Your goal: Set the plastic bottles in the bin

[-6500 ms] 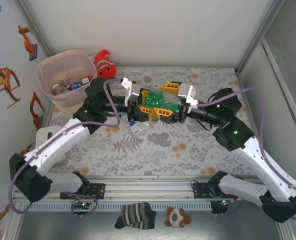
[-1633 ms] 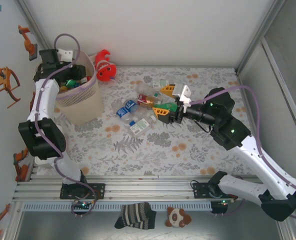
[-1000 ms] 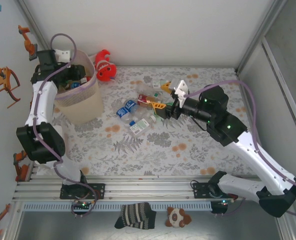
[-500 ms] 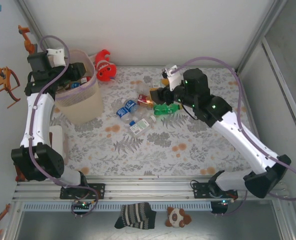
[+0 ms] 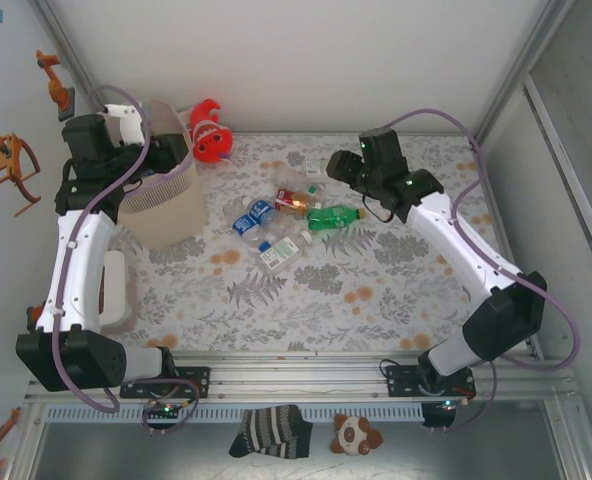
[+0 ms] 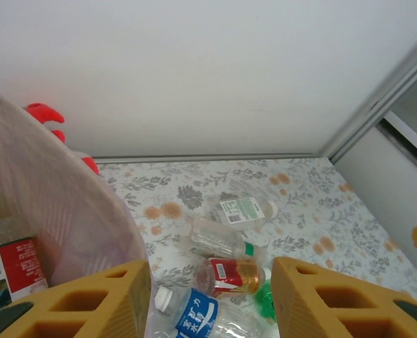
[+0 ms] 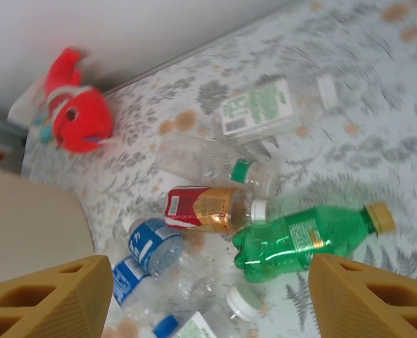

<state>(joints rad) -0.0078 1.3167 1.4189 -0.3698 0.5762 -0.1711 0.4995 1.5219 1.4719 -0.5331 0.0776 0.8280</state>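
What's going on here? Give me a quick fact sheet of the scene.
Bin: pale pink, far left corner of the table
Loose bottles: clustered mid-table, one green bottle among them
Left gripper: open, empty, at the bin's rim
Right gripper: open, empty, above the cluster
Bystander: red fish plush beside the bin

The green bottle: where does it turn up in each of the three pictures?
Top external: the green bottle lies near the centre, cap pointing right.
Left wrist: the green bottle is a small green patch near the bottom edge, right of centre.
Right wrist: the green bottle lies lower right of centre, cap pointing right.
Shared landmark: the red-labelled bottle, just up-left of it in all three.
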